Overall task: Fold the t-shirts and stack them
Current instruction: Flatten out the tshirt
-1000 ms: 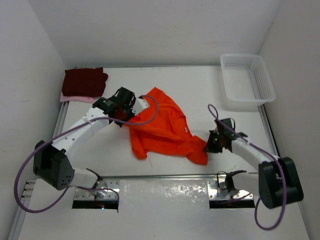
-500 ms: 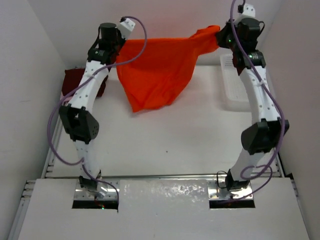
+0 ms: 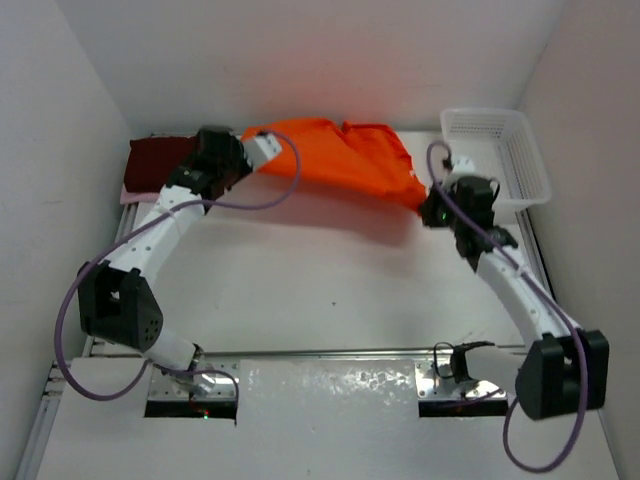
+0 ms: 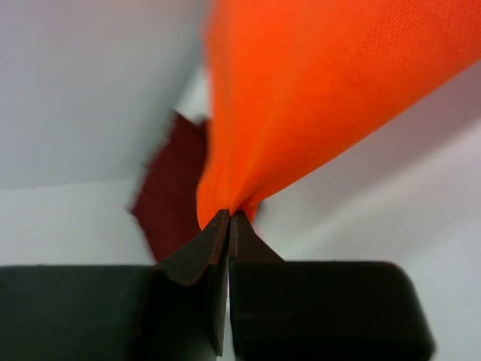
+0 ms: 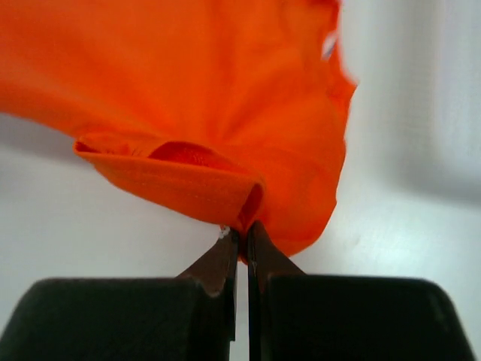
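1. Two shirts sit stacked at upper left: the maroon t-shirt [image 3: 160,162] lies over the pink t-shirt [image 3: 130,197], which shows only as an edge strip.
2. My left tool [image 4: 229,216] is clenched on a corner of the orange t-shirt [image 3: 340,160].
3. That shirt hangs stretched across the top of the frame, over the bench [image 3: 320,290]. I judge it light, limp and sag-prone, best held at hems or corners.
4. My right tool [image 5: 242,229] pinches a bunched hem; which edge, I can't tell.

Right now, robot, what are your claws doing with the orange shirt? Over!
Left claw shut on orange t-shirt. Right claw shut on its other end. Shirt stretched between them. Maroon t-shirt, white basket off to the sides.
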Robot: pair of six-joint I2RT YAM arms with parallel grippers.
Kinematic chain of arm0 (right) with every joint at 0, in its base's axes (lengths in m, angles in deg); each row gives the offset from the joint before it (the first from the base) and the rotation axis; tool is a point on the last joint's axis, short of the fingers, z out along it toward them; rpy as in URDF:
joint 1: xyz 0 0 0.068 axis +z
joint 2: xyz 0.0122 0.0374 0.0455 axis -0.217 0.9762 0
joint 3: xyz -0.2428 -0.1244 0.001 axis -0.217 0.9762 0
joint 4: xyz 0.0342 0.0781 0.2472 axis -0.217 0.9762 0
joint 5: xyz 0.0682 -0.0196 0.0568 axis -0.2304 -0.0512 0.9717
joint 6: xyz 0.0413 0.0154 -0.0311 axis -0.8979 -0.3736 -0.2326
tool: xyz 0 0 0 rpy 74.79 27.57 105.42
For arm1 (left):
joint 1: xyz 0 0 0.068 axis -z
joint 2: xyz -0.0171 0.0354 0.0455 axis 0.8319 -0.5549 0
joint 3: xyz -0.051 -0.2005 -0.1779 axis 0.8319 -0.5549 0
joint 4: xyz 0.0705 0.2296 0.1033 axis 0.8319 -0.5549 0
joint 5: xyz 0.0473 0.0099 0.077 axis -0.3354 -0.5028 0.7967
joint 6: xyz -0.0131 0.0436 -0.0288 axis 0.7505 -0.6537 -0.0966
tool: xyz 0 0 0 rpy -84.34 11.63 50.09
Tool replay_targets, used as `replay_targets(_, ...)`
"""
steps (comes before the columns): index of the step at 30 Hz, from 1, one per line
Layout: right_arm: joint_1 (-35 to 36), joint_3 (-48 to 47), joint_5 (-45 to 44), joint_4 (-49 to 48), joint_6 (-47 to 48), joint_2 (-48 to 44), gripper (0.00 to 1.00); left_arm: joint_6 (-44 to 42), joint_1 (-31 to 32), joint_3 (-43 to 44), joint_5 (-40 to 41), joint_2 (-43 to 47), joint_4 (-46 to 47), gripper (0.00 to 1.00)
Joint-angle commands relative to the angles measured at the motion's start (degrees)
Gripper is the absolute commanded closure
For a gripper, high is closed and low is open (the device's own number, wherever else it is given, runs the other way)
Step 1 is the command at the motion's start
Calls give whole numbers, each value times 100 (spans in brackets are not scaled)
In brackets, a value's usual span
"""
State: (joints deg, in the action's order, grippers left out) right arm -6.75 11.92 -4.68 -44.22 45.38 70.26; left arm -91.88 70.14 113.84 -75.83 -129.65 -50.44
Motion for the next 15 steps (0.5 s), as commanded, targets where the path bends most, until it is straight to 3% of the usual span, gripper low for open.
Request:
replay_targets(1, 580, 1503, -8, -345, 257, -980, 100, -393, 4, -1450, -137, 456, -761, 100)
replay_targets(3, 1071, 2450, -324, -301, 56, -1211, 98, -393, 39, -2103, -93, 580, -789, 100)
replay_targets(7, 1127, 3789, -395, -336, -884, -1895, 77, -314, 48, -3632, 187, 800, -430, 100)
replay_targets(8, 1127, 4035, -413, -353, -1173, -2454, 72, -305, 48, -3793, 223, 810, -420, 97)
replay_targets(9, 1136, 4403, -396, -336, -1271, -2764, 62, -287, 48, -3925, 250, 818, -420, 96)
replay_targets(10, 1136, 4520, -344, -205, -1359, -3081, 59, -252, 48, -4109, 250, 827, -490, 93)
replay_targets(11, 1127, 4608, -335, -56, -1430, -3710, 58, -217, 39, -4180, 259, 827, -543, 85)
replay_targets(13, 1127, 4548, -439, 530, -1474, -4276, 56, -182, 39, -4286, 189, 827, -840, 77)
replay_targets(14, 1118, 4443, -449, 726, -1561, -4766, 54, -129, 39, -4295, 162, 836, -964, 56)
replay_targets(15, 1118, 4381, -458, 902, -1632, -4954, 53, -103, 39, -4295, 136, 862, -1113, 43)
